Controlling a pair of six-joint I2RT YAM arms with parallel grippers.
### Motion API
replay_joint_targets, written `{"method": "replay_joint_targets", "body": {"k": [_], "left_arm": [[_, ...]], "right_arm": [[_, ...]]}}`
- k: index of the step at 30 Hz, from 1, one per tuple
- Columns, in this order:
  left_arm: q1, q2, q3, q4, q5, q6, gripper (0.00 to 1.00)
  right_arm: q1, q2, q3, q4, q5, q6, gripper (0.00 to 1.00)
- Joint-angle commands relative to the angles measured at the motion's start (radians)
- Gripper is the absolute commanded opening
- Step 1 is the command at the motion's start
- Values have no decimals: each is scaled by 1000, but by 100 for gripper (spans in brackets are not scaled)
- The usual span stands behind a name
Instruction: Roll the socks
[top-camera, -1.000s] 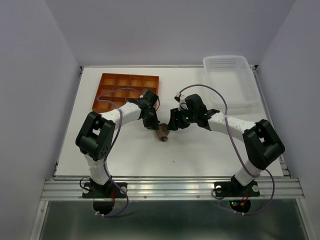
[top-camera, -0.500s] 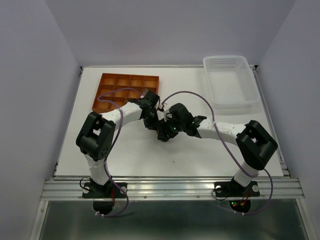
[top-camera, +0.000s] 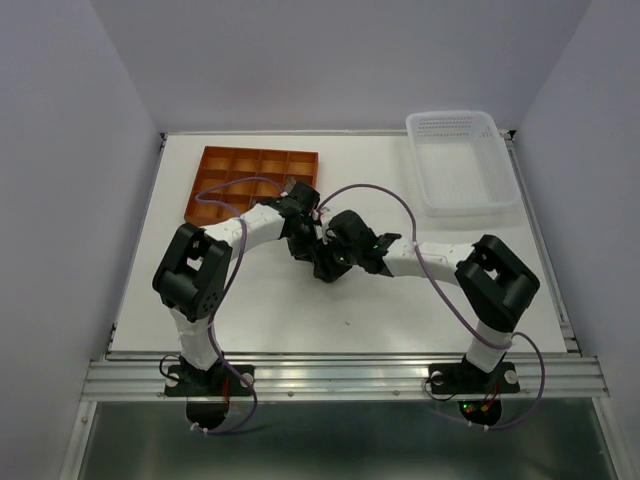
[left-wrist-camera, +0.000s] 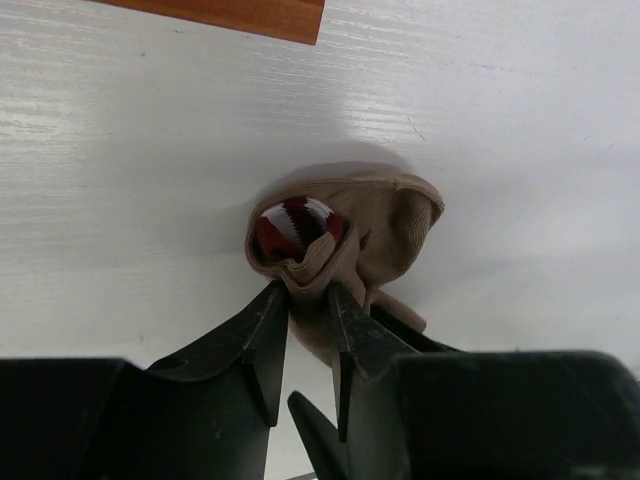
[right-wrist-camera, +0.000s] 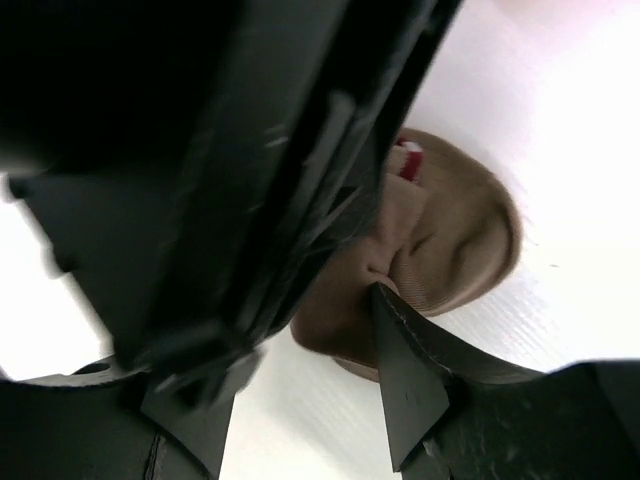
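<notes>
One sock (left-wrist-camera: 385, 225) is in play. It is tan-brown, of ribbed soft cloth, and it is folded into a small round bundle. On the side of the bundle there is an opening, and in it shows a red-white striped part (left-wrist-camera: 295, 222). The cloth around this opening makes a thick rolled lip. From the lower end of the bundle a short loose flap hangs out.

The sock lies on the white tabletop (top-camera: 400, 310), near the middle, just in front of the orange tray (top-camera: 255, 178) and well apart from the white basket (top-camera: 452, 117) at the far right corner. From above it is almost fully hidden, because both arms meet over it.

The left gripper (left-wrist-camera: 306, 295) is closed on a fold of the sock at the lip. The cloth is pinched between its two fingers (left-wrist-camera: 262, 335).

The right gripper (right-wrist-camera: 280, 350) comes from the other side and its jaws stand apart. One finger touches the sock at a crease, the other is beside the bundle over bare tabletop. It holds nothing.
</notes>
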Motion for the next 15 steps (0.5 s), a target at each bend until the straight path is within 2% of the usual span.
{"method": "replay_joint_targets", "body": {"k": [1,4,12,15], "left_arm": [[-8,-12,51,3,41,4,37],[-7,-10,61,-2,50,10,39],[-4,-42,54,7,74,16,52],[10,-59,51,3,70,18,52]], "right_arm": [[11,29,37,31,136,-27,58],[20,40,33,30,188,-35,57],[51,98,59,33,300,-72,56],[72,120,65,34,363,-90,54]]}}
